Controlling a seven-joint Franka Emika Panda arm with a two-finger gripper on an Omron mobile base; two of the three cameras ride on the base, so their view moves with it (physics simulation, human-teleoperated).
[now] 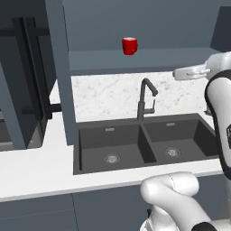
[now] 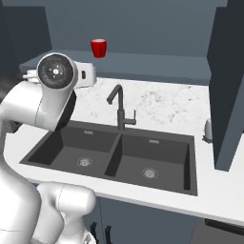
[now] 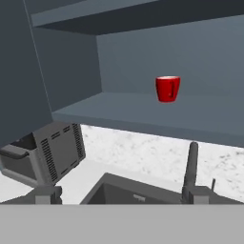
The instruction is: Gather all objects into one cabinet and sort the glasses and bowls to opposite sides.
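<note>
Facing red cup (image 3: 167, 88) on open cabinet (image 3: 143, 112) shelf; gripper (image 3: 122, 194) wide, empty. Next, probably: reach far, grasp cup.

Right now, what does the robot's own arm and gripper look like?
The arm is glossy white with rounded, bulbous links and dark bands at the joints. One joint ends in a round dark cap with a silvery centre. No loose cables or lettering can be made out. The gripper has two small dark grey finger tips.
</note>
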